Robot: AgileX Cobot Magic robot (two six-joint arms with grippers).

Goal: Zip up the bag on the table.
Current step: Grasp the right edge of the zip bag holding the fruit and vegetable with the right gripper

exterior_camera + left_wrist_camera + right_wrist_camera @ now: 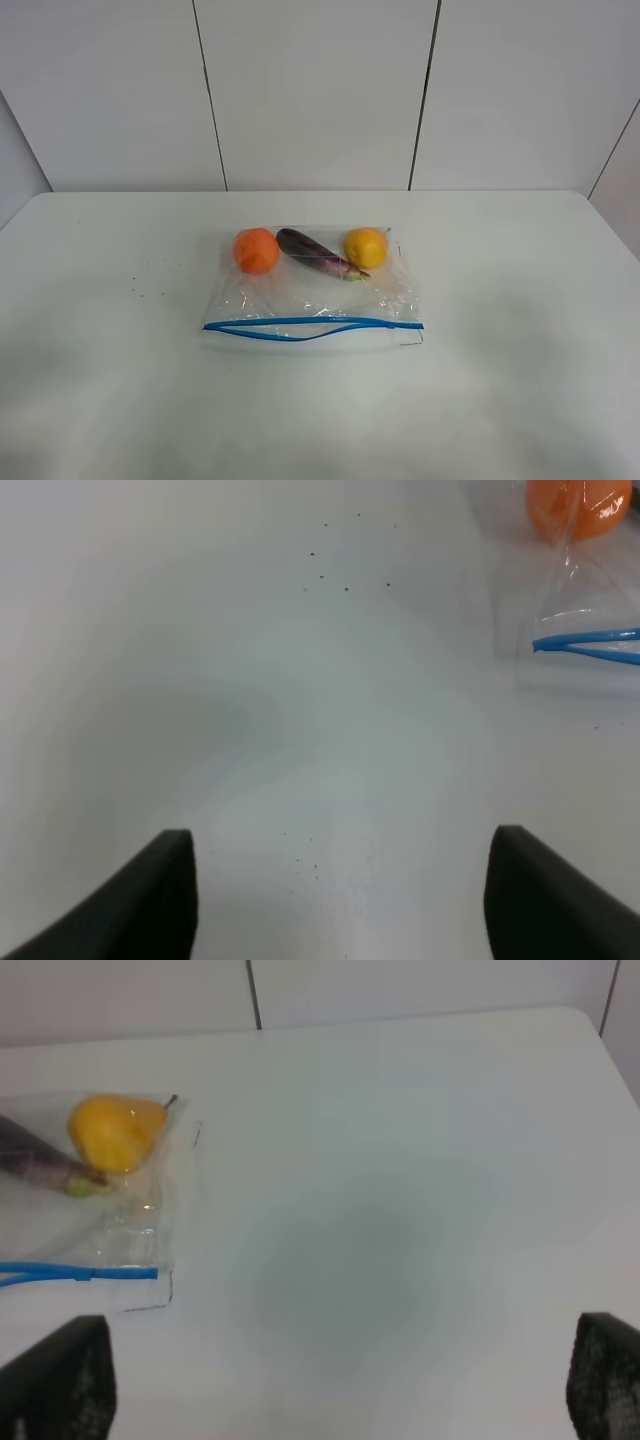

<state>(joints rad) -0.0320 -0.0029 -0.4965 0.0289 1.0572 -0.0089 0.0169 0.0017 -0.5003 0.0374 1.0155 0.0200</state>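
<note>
The clear plastic bag (300, 290) lies flat in the middle of the white table (120, 380). Its blue zipper strip (310, 325) runs along the near edge, and the two blue lines gape apart over the left and middle part. Inside, at the far end, are an orange (256, 250), a purple eggplant (318, 253) and a yellow pear (365, 247). Neither gripper shows in the exterior high view. My left gripper (340, 900) is open over bare table, apart from the bag's left corner (590, 610). My right gripper (335, 1380) is open, apart from the bag's right corner (130, 1220).
A grey panelled wall (320, 90) rises behind the table's far edge. A few dark specks (140, 292) mark the tabletop left of the bag. The table's right far corner (575, 1015) shows in the right wrist view.
</note>
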